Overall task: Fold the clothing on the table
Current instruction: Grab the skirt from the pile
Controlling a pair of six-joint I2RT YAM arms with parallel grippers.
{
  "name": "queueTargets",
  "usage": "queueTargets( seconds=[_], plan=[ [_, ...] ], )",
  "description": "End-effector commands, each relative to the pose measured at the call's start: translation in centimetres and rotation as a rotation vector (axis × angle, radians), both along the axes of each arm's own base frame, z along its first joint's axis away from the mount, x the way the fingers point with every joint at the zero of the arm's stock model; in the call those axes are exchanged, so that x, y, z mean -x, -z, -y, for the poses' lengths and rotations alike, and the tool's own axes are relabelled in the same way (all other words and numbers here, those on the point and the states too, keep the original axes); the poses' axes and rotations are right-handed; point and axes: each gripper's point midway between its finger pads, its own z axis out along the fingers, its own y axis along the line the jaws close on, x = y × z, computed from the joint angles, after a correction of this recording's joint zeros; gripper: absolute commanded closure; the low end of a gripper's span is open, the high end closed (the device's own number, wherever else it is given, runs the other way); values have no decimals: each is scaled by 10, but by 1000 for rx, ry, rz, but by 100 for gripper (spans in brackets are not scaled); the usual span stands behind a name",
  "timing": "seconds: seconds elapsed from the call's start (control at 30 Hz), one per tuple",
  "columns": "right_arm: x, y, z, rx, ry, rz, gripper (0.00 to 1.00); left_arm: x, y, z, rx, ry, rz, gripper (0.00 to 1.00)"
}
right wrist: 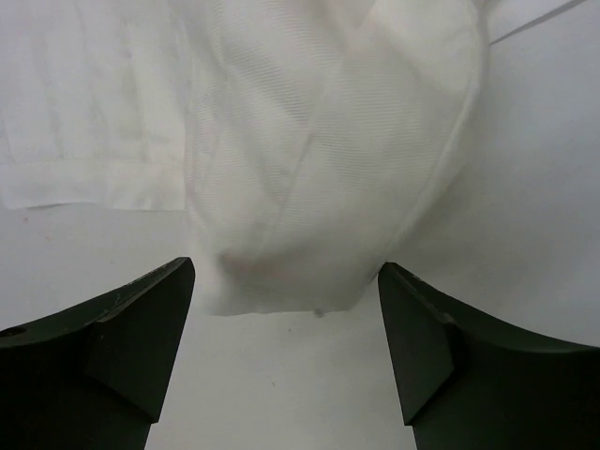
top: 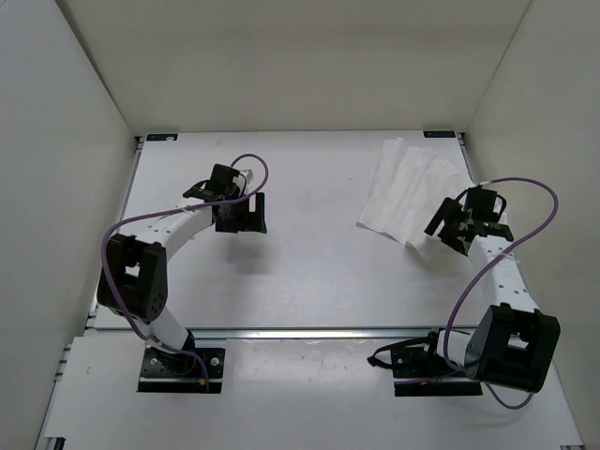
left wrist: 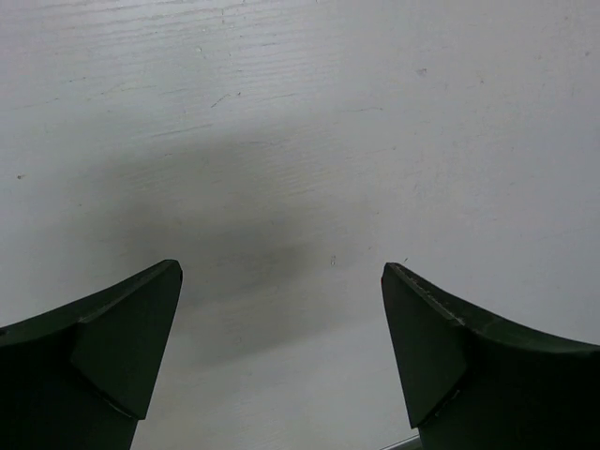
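One clothing piece (top: 403, 192), one table (top: 309, 272), two arms (top: 159, 234), two grippers: left gripper (left wrist: 281, 265), right gripper (right wrist: 286, 264)

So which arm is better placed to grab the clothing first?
Right. The right gripper, open, is at the near edge of the clothing, cloth showing between its jaws. The left gripper, also open, hangs over bare table, away from it.

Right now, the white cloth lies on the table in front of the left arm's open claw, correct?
No. The clothing lies on the table in front of the right gripper, which is open, not the left gripper; the top external view shows it.
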Motion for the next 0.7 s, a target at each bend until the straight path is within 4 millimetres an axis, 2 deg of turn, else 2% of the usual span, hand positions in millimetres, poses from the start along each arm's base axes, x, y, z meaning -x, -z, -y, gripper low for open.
queueTargets(
  seconds=[0.0, 0.03, 0.2, 0.37, 0.53, 0.57, 0.63, 0.67],
  plan=[
    [-9, 1, -14, -46, -13, 68, 24, -6, -25, 1, 36, -12, 96, 1],
    [-6, 10, -18, -49, -25, 47, 23, -6, -29, 0, 38, -5, 106, 1],
    [-4, 27, -26, -56, -33, -11, 24, -7, -31, -1, 37, -9, 108, 1],
    [14, 46, -23, -48, 47, -100, 25, -7, -33, 3, 58, 1, 115, 2],
    [26, 63, -32, -64, 62, -145, 26, -7, -31, 7, 60, 22, 105, 1],
    [31, 72, -33, -65, 62, -167, 26, -9, -30, 7, 63, 19, 105, 2],
    [38, 80, -39, -103, 64, -175, 29, -9, -32, 7, 70, 16, 104, 1],
    [34, 78, -39, -112, 68, -151, 34, -10, -32, 8, 72, 16, 109, 1]
  ],
)
